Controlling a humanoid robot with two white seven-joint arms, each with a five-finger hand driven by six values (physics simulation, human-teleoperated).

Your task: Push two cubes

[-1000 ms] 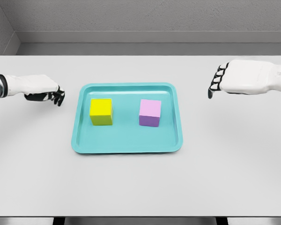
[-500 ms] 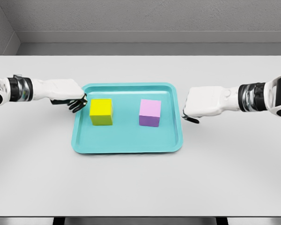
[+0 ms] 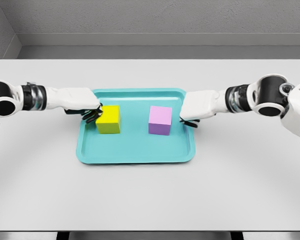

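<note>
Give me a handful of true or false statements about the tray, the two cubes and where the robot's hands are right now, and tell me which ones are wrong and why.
1. The yellow cube and the purple cube both sit inside the teal tray. True.
2. The two cubes touch each other. False: a clear gap of tray floor lies between them.
3. The left hand is at the yellow cube's outer side. True.
4. The right hand is lifting the purple cube. False: it is at the tray's right rim, apart from the cube.
5. The yellow cube is stacked on the purple one. False: they stand side by side.
</note>
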